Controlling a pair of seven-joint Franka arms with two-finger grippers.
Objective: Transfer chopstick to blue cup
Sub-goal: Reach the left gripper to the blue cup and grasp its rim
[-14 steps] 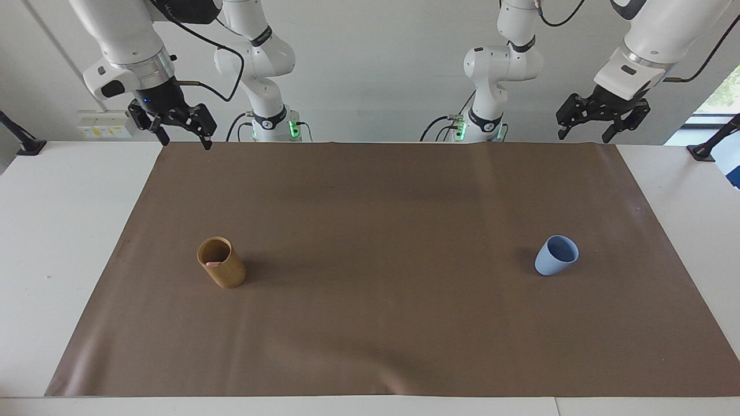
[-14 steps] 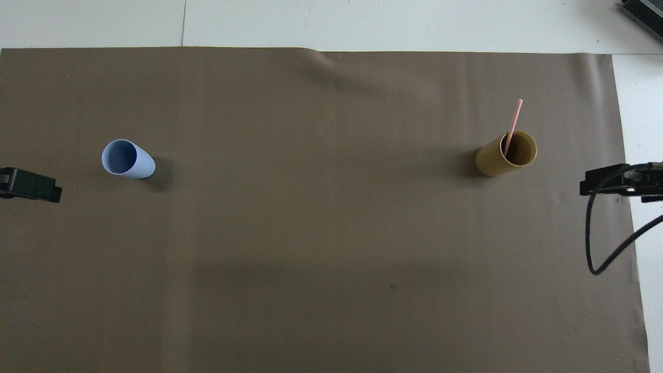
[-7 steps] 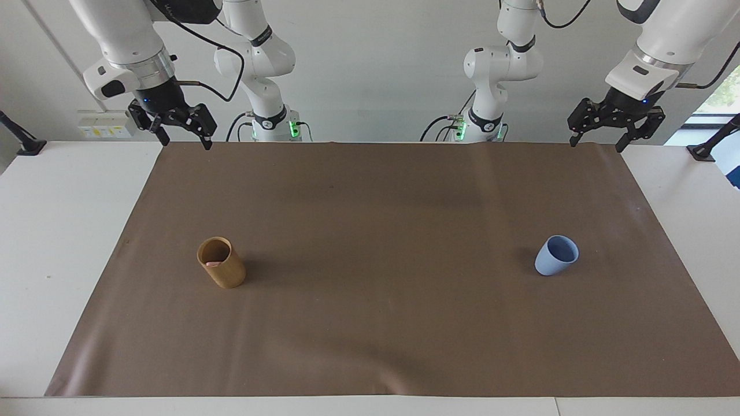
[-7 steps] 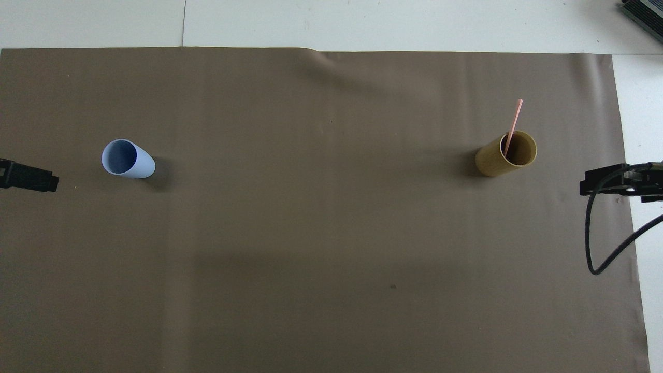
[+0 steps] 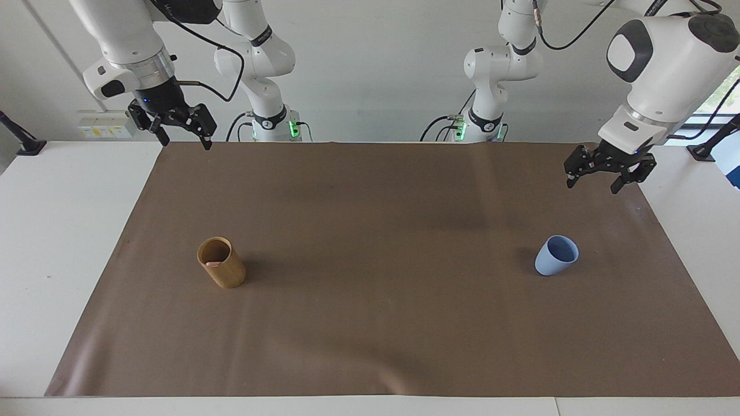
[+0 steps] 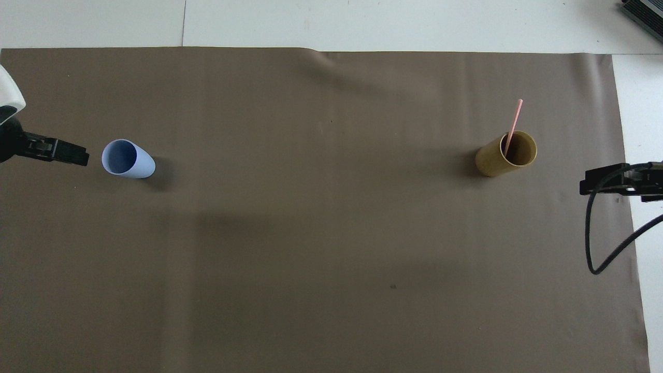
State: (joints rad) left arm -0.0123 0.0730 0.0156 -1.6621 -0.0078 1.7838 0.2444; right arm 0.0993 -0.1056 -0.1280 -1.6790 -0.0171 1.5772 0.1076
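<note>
The blue cup (image 5: 556, 255) (image 6: 127, 159) stands upright on the brown mat toward the left arm's end. A tan cylindrical holder (image 5: 221, 262) (image 6: 506, 154) stands toward the right arm's end. A single pale pink chopstick (image 6: 514, 126) leans in the holder, and only its pink tip (image 5: 213, 264) shows in the facing view. My left gripper (image 5: 592, 186) hangs open and empty over the mat at its own end, apart from the blue cup. My right gripper (image 5: 185, 143) waits open and empty, high over the mat's edge at its end.
The brown mat (image 5: 370, 323) covers most of the white table (image 5: 58, 242), with bare white strips at both ends. A black cable (image 6: 595, 243) loops down from the right arm over the mat's edge.
The left arm has swung down and out from the robots' edge of the table to over the mat, closer to the blue cup. The right arm, the cups and the chopstick have not moved.
</note>
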